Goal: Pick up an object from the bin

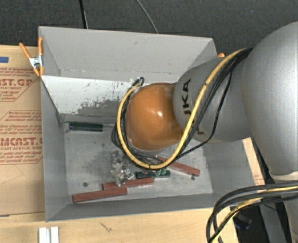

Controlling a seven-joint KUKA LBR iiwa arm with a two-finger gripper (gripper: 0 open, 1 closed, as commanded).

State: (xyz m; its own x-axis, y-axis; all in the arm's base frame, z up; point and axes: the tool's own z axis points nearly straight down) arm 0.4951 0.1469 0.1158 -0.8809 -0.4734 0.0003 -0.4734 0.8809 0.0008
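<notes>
My gripper (120,168) shows as a small metallic part under the orange dome, low over the bin floor near the front middle. Right beside it lie a short red-brown stick (134,183) and a small dark green piece (155,174). A longer red-brown stick (96,194) lies along the front wall, just left of and below the gripper. Another red-brown stick (183,168) runs out to the right from under the dome. I see nothing held by the gripper.
A dark green bar (86,127) lies at the left of the bin, at the foot of the sloped back wall. The arm and its dome with yellow and black cables cover the bin's middle and right.
</notes>
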